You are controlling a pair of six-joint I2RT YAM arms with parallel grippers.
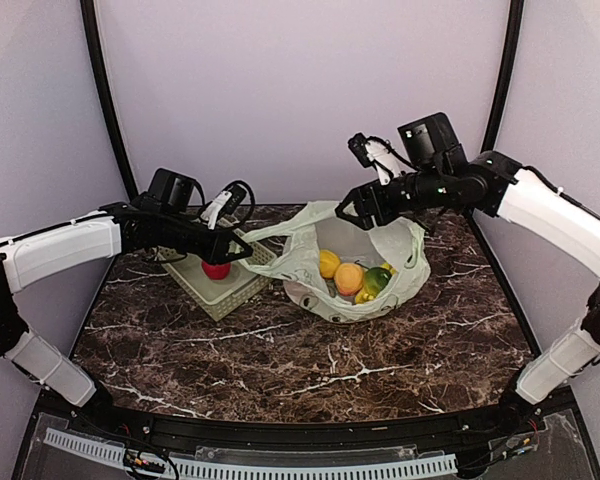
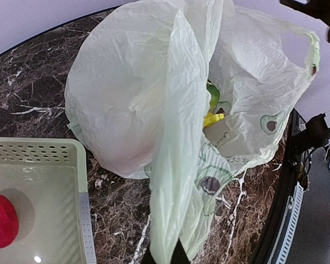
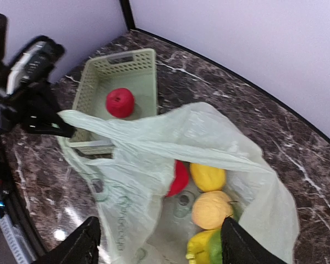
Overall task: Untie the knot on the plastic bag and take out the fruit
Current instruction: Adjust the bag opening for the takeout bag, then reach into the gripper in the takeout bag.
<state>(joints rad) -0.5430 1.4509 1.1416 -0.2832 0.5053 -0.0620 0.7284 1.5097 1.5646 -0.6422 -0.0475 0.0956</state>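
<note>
The plastic bag [image 1: 310, 255] lies open on the marble table, its mouth facing up. No knot shows; the handles are apart. My left gripper [image 1: 242, 252] is shut on a stretched handle strip of the bag [image 2: 173, 165], pulling it left towards the basket. My right gripper [image 3: 159, 247] is open and empty just above the bag's mouth. Inside the bag lie a red fruit [image 3: 180, 179], a yellow one [image 3: 208, 176], an orange one [image 3: 212, 209] and a yellow-green one [image 3: 209, 247]. A red apple [image 1: 216, 269] lies in the basket.
The pale green perforated basket [image 1: 220, 295] stands left of the bag, under my left arm; it also shows in the right wrist view [image 3: 99, 77] and the left wrist view [image 2: 82, 192]. Purple walls close in the back and sides.
</note>
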